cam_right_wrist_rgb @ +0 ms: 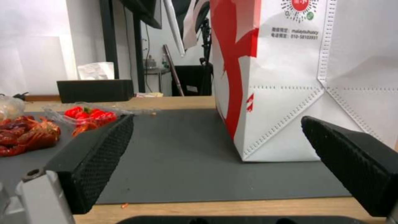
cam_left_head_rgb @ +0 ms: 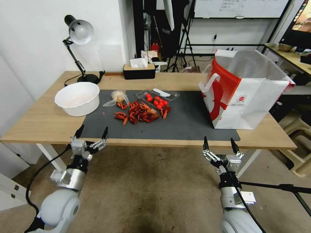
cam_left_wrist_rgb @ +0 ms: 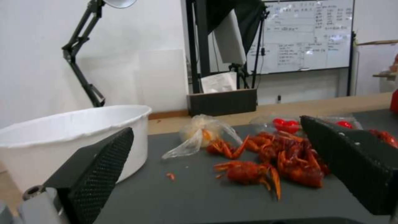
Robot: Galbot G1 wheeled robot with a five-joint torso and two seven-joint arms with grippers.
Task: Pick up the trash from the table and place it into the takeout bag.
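Two open pincers (cam_left_head_rgb: 91, 132) (cam_left_head_rgb: 219, 144) hover before table (cam_left_head_rgb: 48, 123); lamp (cam_left_head_rgb: 79, 32) behind.

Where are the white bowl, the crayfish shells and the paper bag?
white bowl (cam_left_head_rgb: 77, 98), head view, its inside wall.
crayfish shells (cam_left_head_rgb: 140, 113), head view, middle of the pile.
paper bag (cam_left_head_rgb: 256, 103), head view, white front panel.

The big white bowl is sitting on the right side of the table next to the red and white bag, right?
Not quite. The white bowl sits at the table's left end, near the lamp. The takeout bag stands alone at the right end, as the head view shows.
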